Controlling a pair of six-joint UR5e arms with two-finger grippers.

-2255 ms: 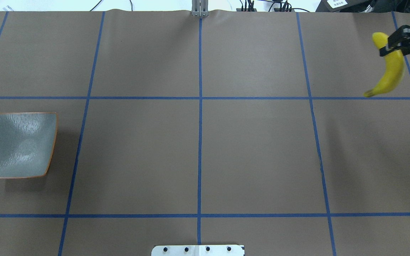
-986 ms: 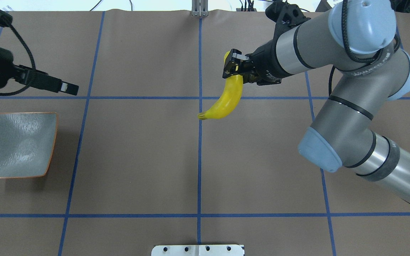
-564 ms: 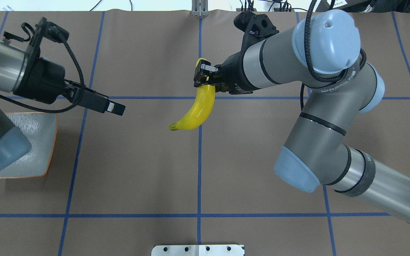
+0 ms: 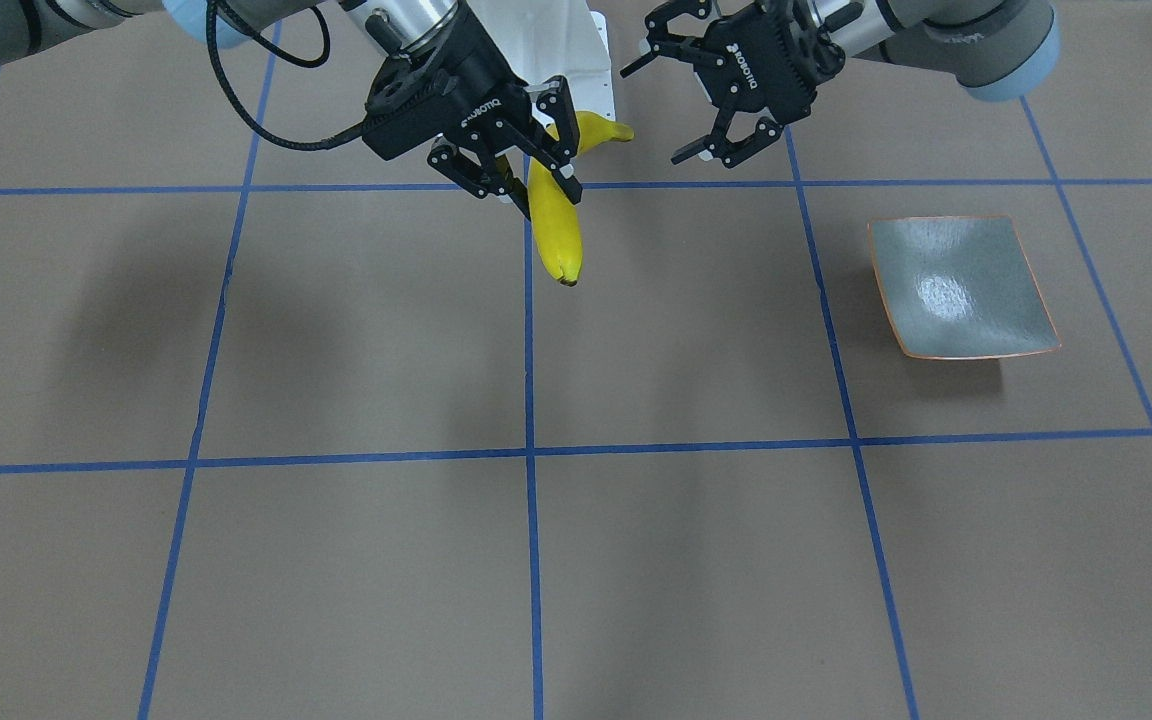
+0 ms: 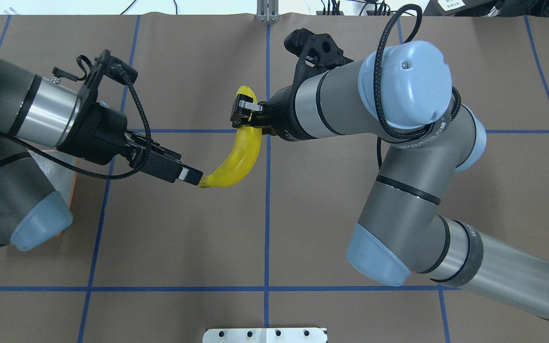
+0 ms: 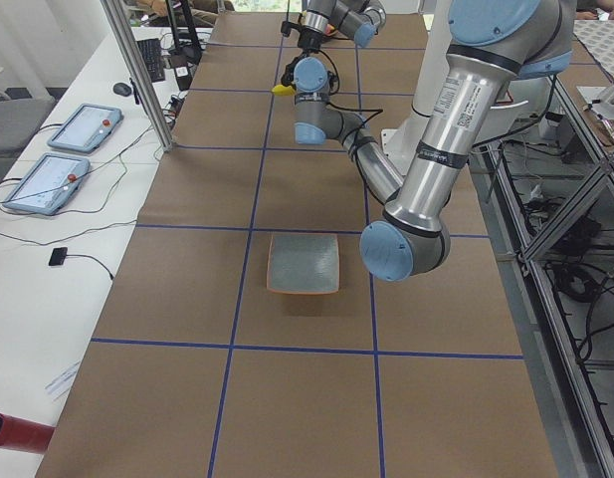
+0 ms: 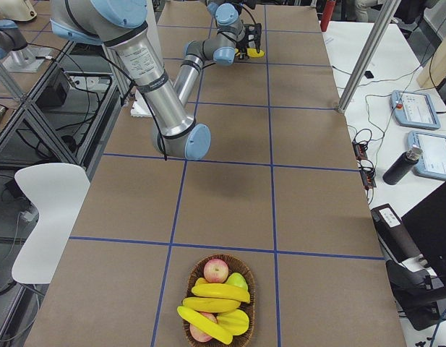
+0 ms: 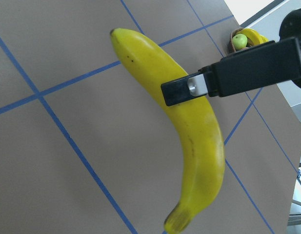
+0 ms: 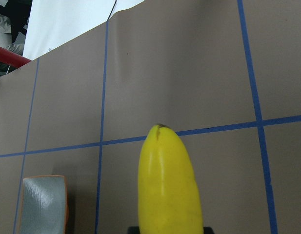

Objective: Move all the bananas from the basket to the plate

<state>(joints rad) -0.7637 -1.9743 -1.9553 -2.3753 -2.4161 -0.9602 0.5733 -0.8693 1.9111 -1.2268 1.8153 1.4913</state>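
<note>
A banana (image 5: 238, 157) hangs above the middle of the desk (image 5: 184, 247), pinched near its blunt end by the right tool (image 5: 245, 116). The left tool (image 4: 652, 114), fingers spread, is just beside its stem end. The plate (image 4: 961, 290) sits on the desk's left side, more bananas (image 7: 219, 293) in the basket (image 7: 238, 261) at the right end.

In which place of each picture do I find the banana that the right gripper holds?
Front-facing: banana upper centre, in the right gripper.
Overhead: banana just left of centre.
Exterior left: banana a tiny yellow spot, top.
Exterior right: banana tiny, top centre.
Left wrist: banana fills the middle.
Right wrist: banana bottom centre.
Shared landmark: the plate, unseen in exterior right and left wrist views.
</note>
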